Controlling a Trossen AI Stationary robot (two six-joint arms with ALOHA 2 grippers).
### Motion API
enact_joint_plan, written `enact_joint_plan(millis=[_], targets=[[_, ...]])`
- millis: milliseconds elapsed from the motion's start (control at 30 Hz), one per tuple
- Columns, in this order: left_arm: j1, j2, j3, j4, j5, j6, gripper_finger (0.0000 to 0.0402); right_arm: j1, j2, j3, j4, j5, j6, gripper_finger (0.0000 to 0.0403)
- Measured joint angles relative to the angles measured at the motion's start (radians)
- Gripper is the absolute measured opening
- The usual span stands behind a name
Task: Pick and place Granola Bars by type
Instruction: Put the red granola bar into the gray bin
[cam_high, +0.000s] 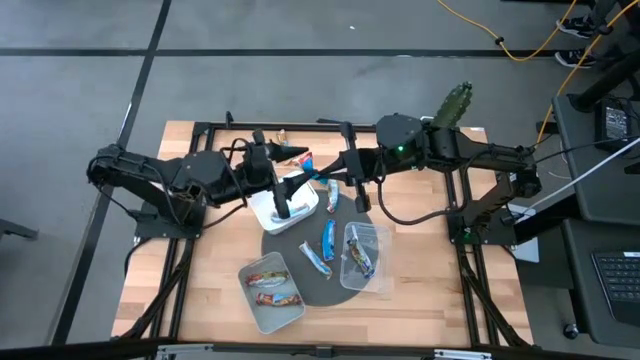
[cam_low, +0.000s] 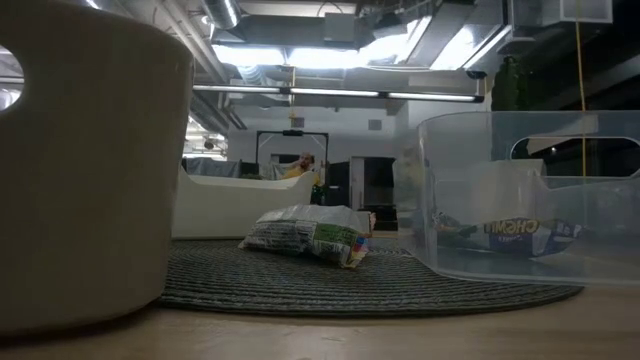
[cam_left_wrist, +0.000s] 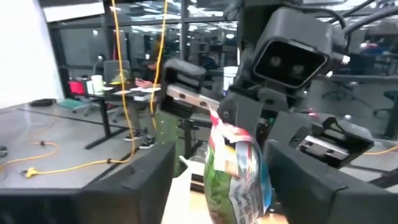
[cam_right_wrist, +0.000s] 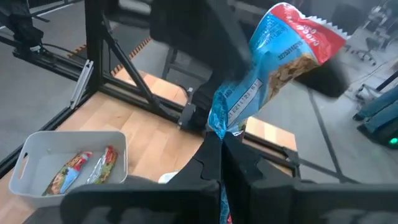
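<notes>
One granola bar in a shiny blue wrapper with a red end (cam_right_wrist: 273, 56) is up in the air between the two grippers (cam_high: 308, 162). My right gripper (cam_right_wrist: 221, 149) is shut on it. My left gripper (cam_left_wrist: 224, 186) is open, its fingers standing wide apart on either side of the bar (cam_left_wrist: 239, 168) without touching it. Three more blue bars lie flat on the dark round mat (cam_high: 327, 238). A clear tub (cam_high: 362, 255) holds a blue bar. A white tub (cam_high: 270, 292) holds red-brown bars. Neither gripper shows in the low view. My right gripper pinches the blue bar between its two fingers partway along its length. It reaches in level from the table's right side. The bar is lifted clear and sticks out beyond the fingertips toward the left gripper, its red end (cam_right_wrist: 305, 34) free.
A second white tub (cam_high: 283, 210) sits under the grippers at the mat's far edge. In the low view a white tub (cam_low: 80, 170) and the clear tub (cam_low: 520, 190) stand close by, with a bar (cam_low: 310, 232) on the mat between them. Black frame rails border the table.
</notes>
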Motion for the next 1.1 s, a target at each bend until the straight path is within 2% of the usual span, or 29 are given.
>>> enact_joint_plan(millis=[400, 567, 700, 867, 1000, 1100], targets=[[0.008, 0.001, 0.0, -0.013, 0.037, -0.014, 0.0024, -0.001, 0.0, 0.0, 0.008, 0.0, -0.01, 0.0006], [0.008, 0.001, 0.0, -0.02, 0.022, -0.022, 0.0023, -0.001, 0.0, 0.0, 0.01, 0.001, -0.005, 0.0022], [0.006, 0.001, 0.0, -0.027, 0.01, -0.022, 0.0021, -0.001, -0.022, 0.0, 0.001, 0.022, -0.003, 0.0066], [-0.016, -0.001, 0.0, -0.037, -0.022, -0.021, 0.0017, 0.007, -0.102, 0.0, -0.097, 0.184, 0.036, 0.0154], [-0.076, -0.027, 0.0, -0.067, -0.073, -0.022, 0.0019, 0.007, -0.172, 0.0, -0.29, 0.293, 0.161, 0.0214], [-0.151, -0.063, 0.0, -0.104, -0.121, -0.032, 0.0018, 0.007, -0.213, 0.001, -0.471, 0.38, 0.26, 0.0238]])
